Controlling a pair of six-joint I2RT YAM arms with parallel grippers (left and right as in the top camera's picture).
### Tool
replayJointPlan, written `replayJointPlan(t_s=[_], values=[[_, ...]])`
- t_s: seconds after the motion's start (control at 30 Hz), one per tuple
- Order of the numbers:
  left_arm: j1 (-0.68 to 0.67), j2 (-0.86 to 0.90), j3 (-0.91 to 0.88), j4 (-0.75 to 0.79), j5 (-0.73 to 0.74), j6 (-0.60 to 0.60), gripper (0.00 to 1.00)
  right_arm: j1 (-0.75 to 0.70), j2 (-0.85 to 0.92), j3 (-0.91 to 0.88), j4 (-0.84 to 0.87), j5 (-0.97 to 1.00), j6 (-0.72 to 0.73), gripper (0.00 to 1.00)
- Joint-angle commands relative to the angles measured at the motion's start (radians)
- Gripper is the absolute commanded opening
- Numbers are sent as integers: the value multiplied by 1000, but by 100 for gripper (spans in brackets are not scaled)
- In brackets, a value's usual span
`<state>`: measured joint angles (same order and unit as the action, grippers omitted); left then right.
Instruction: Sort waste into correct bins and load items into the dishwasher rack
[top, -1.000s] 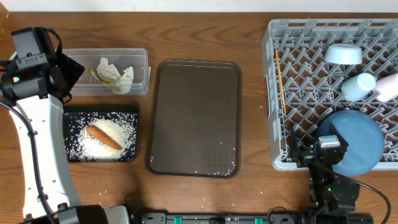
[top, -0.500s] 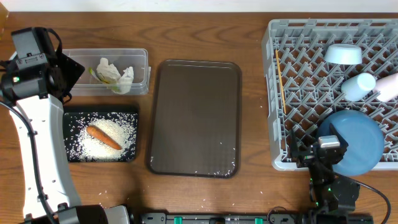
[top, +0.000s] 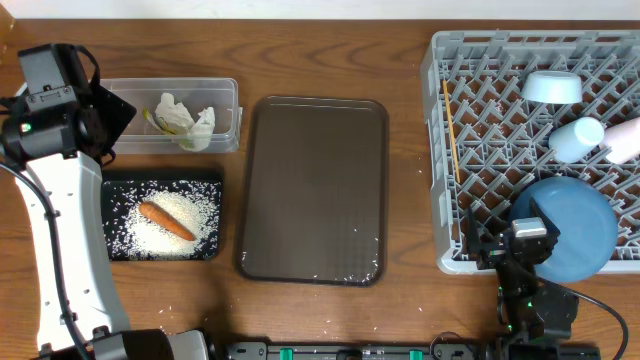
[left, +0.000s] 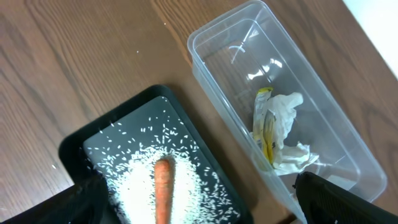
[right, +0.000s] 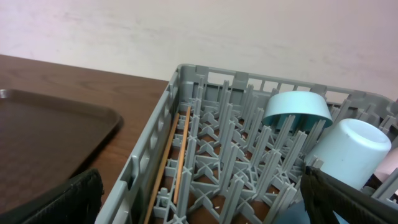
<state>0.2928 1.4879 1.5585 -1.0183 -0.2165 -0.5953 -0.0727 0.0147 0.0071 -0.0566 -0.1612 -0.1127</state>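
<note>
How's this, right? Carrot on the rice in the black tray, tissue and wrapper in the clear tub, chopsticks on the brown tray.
One error: the chopsticks are not on the brown tray; they lie in the grey rack along its left wall, per the overhead view. The carrot, rice, tissue and wrapper placements are right.

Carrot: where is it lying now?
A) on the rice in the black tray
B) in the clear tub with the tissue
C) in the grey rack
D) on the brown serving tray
A: the carrot lies on the rice in the black tray, not in the clear tub.
</note>
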Motion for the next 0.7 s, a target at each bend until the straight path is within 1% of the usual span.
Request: replayJointPlan(t_s=[0.0,0.1,0.23,0.33,0.43,0.5,0.57,0.67], values=[[4,5,7,-24,-20,60,98,-16,-9,-2,-4,-7,15,99],[4,-3,7,-56,-20,61,98,-16,-9,-2,-4,-7,15,99],[4,-40,-13,-140,-17,63,98,-16,-9,-2,-4,-7,15,99],[0,-99,-99,-119,-5,63,98,-16,-9,-2,-4,-7,15,99],[-8,-166,-229,-22,0,76,98,-16,-9,-2,-4,-7,15,99],[-24,-231,-357,88,39,141,98,-16,-9,-2,-4,-7,15,99],[-42,-308,-500,231,114,236,98,-16,-9,-2,-4,-7,15,99],[-67,-426,-697,448,235,346,98,-16,-9,-2,-4,-7,15,99]])
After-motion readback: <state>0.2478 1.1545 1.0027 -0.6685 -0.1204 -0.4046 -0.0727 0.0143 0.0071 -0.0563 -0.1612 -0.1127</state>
